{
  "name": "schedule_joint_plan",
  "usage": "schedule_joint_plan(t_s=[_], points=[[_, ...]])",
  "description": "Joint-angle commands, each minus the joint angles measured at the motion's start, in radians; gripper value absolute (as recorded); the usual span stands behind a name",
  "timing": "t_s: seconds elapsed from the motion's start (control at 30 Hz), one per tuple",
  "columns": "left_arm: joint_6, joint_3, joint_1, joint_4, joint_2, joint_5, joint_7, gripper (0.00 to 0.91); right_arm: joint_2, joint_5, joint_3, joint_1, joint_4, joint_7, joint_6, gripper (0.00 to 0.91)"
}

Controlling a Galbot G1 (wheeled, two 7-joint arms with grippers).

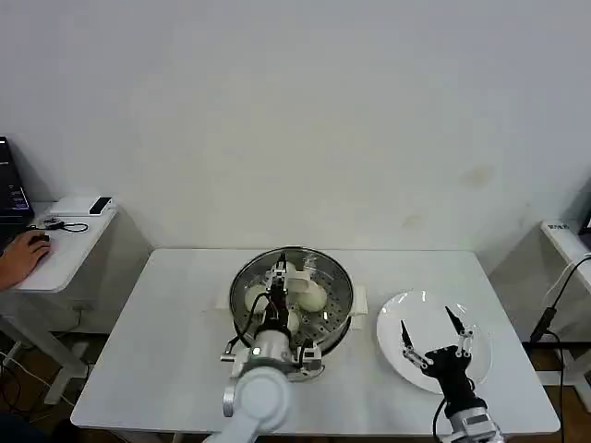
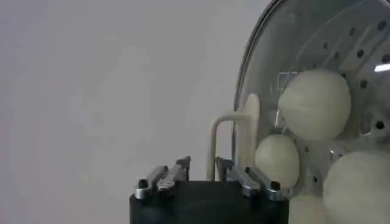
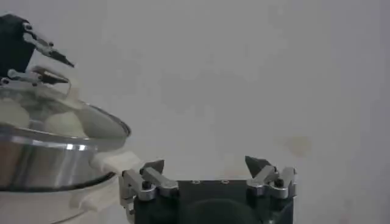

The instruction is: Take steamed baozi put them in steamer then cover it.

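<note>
The task looks nearly finished. The steamer sits in the middle of the white table, and the buns lie inside on its perforated tray; three or four show through the glass in the left wrist view, though the exact count is hard to settle. The glass lid rests on the steamer's rim, as the right wrist view shows from the side. The left gripper is over the lid at its pale handle, its fingers spread to either side of it and gripping nothing. The right gripper hangs open and empty over the bare white plate to the right of the steamer. What seems left is only for the left arm to draw away.
</note>
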Motion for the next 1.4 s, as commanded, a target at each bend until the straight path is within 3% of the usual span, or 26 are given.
schedule_joint_plan(t_s=[0.03,0.27,0.43,0.57,0.73,0.8,0.93,0.97,1.1,1.23,1.27,1.33,1.4], points=[[-0.020,-0.010,0.098,-0.149,0.052,-0.007,-0.004,0.907,0.000,-0.004,-0.003,0.001,-0.001,0.001,-0.001,0.907],[-0.045,-0.013,0.207,-0.271,0.079,-0.014,-0.034,0.907,0.001,-0.008,-0.020,0.003,-0.010,0.002,0.000,0.907],[-0.071,-0.105,0.258,-0.322,0.102,-0.107,-0.099,0.907,-0.007,-0.004,-0.021,0.001,-0.011,0.003,-0.003,0.907],[-0.149,-0.249,0.320,-0.299,0.142,-0.294,-0.258,0.907,-0.021,0.029,-0.026,-0.009,0.003,0.019,-0.022,0.907],[-0.260,-0.434,0.373,-0.214,0.156,-0.778,-0.458,0.907,-0.049,0.116,-0.026,-0.026,0.022,0.033,-0.028,0.907],[-0.346,-0.499,0.405,-0.199,0.157,-1.035,-0.520,0.907,-0.052,0.115,-0.026,-0.030,0.021,0.032,-0.023,0.907],[-0.493,-0.611,0.450,-0.197,0.107,-1.322,-0.582,0.907,-0.052,0.119,-0.031,-0.040,0.021,0.033,-0.019,0.907],[-0.573,-0.647,0.464,-0.184,0.095,-1.421,-0.579,0.907,-0.051,0.118,-0.032,-0.043,0.019,0.033,-0.016,0.907],[-0.662,-0.717,0.503,-0.160,0.083,-1.625,-0.565,0.907,-0.054,0.111,-0.029,-0.052,0.016,0.031,-0.008,0.907],[-0.643,-0.750,0.550,-0.148,0.072,-1.764,-0.578,0.907,-0.062,0.119,-0.019,-0.061,0.019,0.025,-0.007,0.907],[-0.624,-0.754,0.560,-0.145,0.066,-1.772,-0.576,0.907,-0.064,0.122,-0.017,-0.063,0.019,0.024,-0.006,0.907],[-0.693,-0.755,0.584,-0.140,0.058,-1.803,-0.582,0.907,-0.069,0.122,-0.010,-0.068,0.018,0.021,-0.003,0.907],[-0.699,-0.770,0.588,-0.121,0.049,-1.773,-0.580,0.907,-0.073,0.127,-0.005,-0.074,0.023,0.020,-0.005,0.907]])
